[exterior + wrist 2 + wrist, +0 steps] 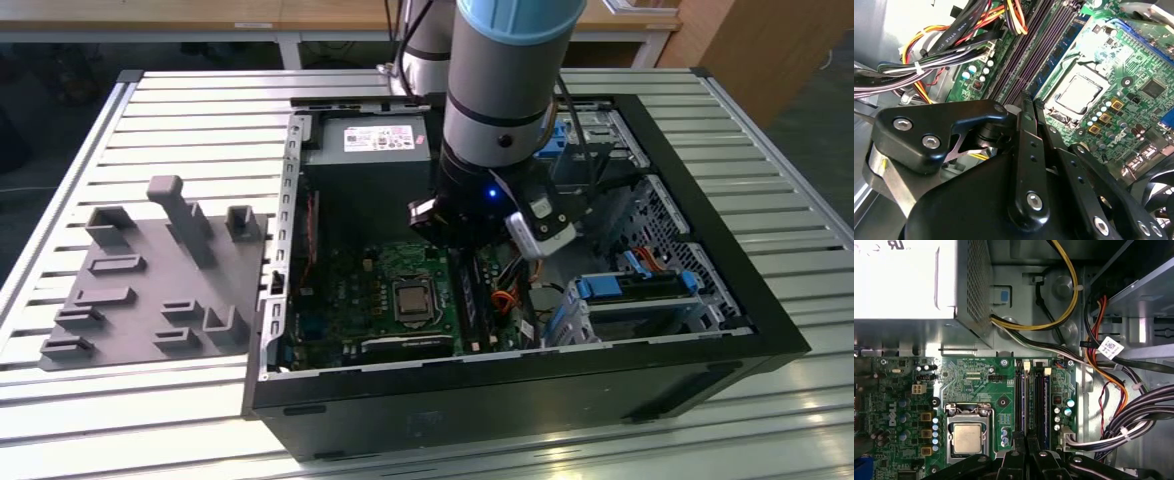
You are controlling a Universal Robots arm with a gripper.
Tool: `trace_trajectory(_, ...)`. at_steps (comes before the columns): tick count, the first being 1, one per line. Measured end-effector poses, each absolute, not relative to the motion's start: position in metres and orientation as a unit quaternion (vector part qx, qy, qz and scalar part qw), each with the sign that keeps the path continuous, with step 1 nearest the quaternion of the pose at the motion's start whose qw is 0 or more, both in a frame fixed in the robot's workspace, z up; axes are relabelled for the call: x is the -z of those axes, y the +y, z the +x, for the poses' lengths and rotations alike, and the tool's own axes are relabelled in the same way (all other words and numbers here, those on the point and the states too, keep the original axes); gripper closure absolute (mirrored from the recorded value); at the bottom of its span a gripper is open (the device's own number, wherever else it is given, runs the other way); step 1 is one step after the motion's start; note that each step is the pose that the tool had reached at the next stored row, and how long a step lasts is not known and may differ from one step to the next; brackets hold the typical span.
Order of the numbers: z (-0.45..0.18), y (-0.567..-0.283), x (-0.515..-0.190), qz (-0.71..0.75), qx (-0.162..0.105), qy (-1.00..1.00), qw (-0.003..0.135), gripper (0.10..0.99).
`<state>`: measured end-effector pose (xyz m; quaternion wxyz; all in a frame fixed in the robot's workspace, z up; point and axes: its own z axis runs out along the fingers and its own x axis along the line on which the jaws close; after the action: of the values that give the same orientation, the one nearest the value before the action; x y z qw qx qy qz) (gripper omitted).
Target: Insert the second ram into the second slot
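My gripper (pixel 469 260) is low inside the open computer case, over the black memory slots (pixel 470 300) beside the processor. The second ram (pixel 1026 400) is a thin dark-blue strip standing on edge in a slot. Its near end runs straight under the gripper (pixel 1026 439). In the second wrist view the same ram (pixel 1061 50) starts right at the gripper (pixel 1030 105). The two fingers stand almost together with a narrow gap in line with the strip, and they hide the contact. Another blue strip (pixel 1045 400) stands one slot further from the processor.
The bare processor (pixel 966 437) sits close beside the slots. Bundles of cables (pixel 1114 405) crowd the slots' other side. The power supply (pixel 367 150) fills the case's far end, and drive bays with blue clips (pixel 641 290) stand at the exterior view's right. A grey fixture plate (pixel 147 280) lies outside the case.
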<state>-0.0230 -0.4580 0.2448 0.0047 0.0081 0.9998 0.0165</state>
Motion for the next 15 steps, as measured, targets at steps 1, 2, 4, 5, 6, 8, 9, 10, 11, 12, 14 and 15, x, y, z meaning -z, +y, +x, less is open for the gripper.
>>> trace_trajectory(1,-0.0230,-0.4583,-0.2446,0.008,-0.017,1.000,0.005,0.953)
trace_trajectory(2,-0.0230,-0.4587,-0.2444,0.008,-0.017,1.000,0.005,0.953)
trace_trajectory(4,-0.0230,-0.4589,-0.2435,0.008,-0.017,1.000,0.005,0.953)
trace_trajectory(5,-0.0229,-0.4589,-0.2429,0.008,-0.017,1.000,0.005,0.953)
trace_trajectory(6,-0.0229,-0.4590,-0.2421,0.008,-0.017,1.000,0.005,0.953)
trace_trajectory(8,-0.0229,-0.4590,-0.2407,0.008,-0.017,1.000,0.005,0.953)
trace_trajectory(9,-0.0229,-0.4590,-0.2403,0.008,-0.017,1.000,0.005,0.953)
trace_trajectory(10,-0.0229,-0.4590,-0.2403,0.008,-0.016,1.000,0.005,0.953)
trace_trajectory(11,-0.0229,-0.4590,-0.2403,0.008,-0.016,1.000,0.005,0.953)
trace_trajectory(12,-0.0229,-0.4590,-0.2402,0.008,-0.016,1.000,0.005,0.953)
trace_trajectory(14,-0.0228,-0.4590,-0.2401,0.008,-0.017,1.000,0.005,0.953)
trace_trajectory(15,-0.0228,-0.4590,-0.2399,0.008,-0.017,1.000,0.005,0.953)
